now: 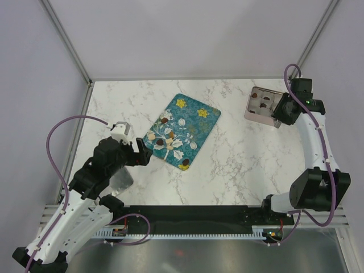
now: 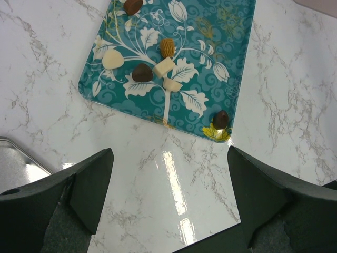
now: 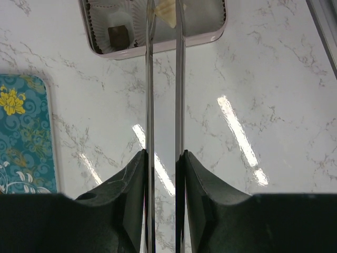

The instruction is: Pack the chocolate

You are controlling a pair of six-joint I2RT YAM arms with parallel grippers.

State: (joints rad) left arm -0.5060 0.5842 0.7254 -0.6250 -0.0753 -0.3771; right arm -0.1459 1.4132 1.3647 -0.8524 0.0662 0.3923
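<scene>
The teal flowered tray lies mid-table and carries several small chocolates. In the left wrist view there are dark ones, a tan one and pale ones. My left gripper hangs open and empty above the marble, just short of the tray's near edge. My right gripper is shut on metal tongs. The tong tips reach over the pink tin box. A pale chocolate sits between the tips, and a dark one lies in a paper cup.
The pink tin stands at the back right with several chocolates in paper cups. A silver lid lies on the table under my left arm, and its corner shows in the left wrist view. Frame posts stand at the table's far corners.
</scene>
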